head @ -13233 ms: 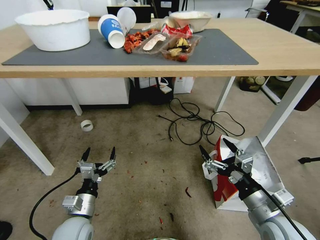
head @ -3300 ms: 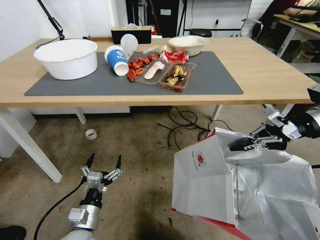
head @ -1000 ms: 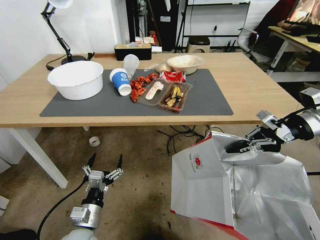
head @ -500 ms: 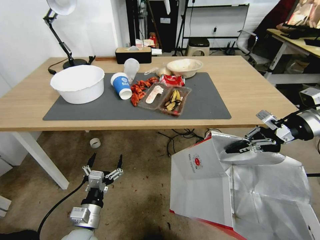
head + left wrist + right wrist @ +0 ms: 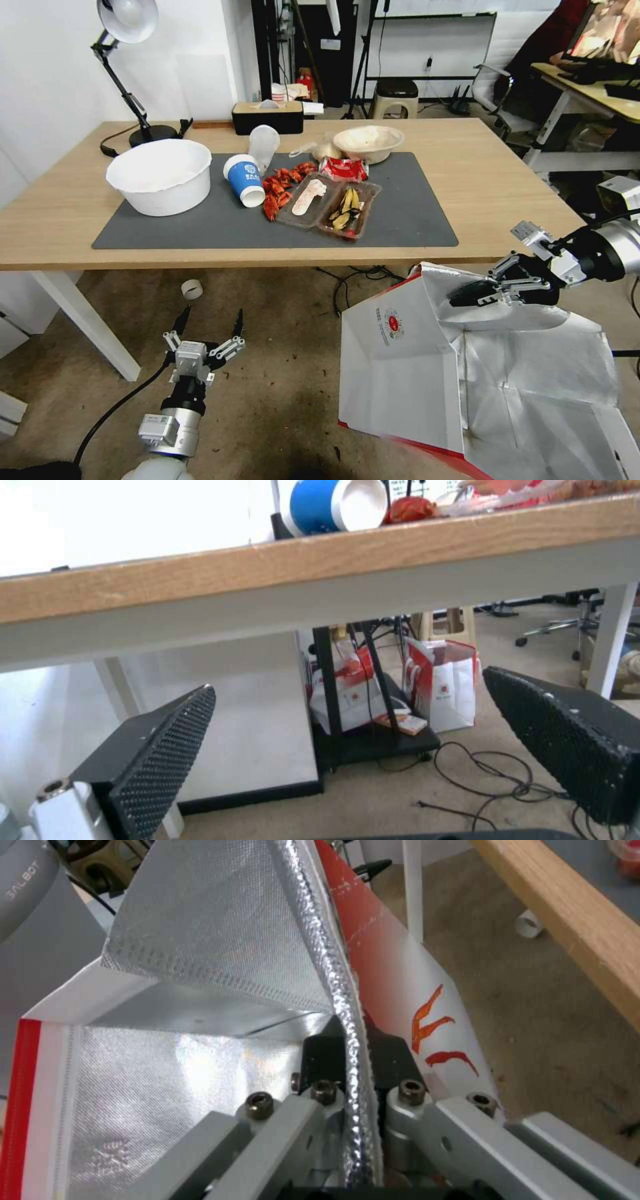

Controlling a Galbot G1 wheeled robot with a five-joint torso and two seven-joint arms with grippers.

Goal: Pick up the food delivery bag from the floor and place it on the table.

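Head view, lower right: the right hand (image 5: 475, 293) pinches the food delivery bag (image 5: 427, 360) by its foil rim, carrying it beside the worktop (image 5: 507, 193). Lifting above the edge seems next. Left hand (image 5: 208, 325) hangs spread, lower left.

I see the food delivery bag (image 5: 400, 373) white on its broad face with a small round red logo (image 5: 395, 323) and a red band along its bottom edge; its lining (image 5: 533, 373) is crinkled silver foil. Through the right wrist camera its outer side (image 5: 400, 990) runs red into white with orange-red brush marks. The counter (image 5: 520, 193) is light wood on white legs, carrying a dark grey mat (image 5: 413, 213). On it I make out a white tub (image 5: 160, 175), a blue cup (image 5: 243, 180) with a white rim, and red scraps (image 5: 280, 183). The floor (image 5: 280, 393) is brownish-grey, speckled red, with black cables (image 5: 360, 277). My left claw (image 5: 208, 323) has black dotted-texture pads (image 5: 167, 750).
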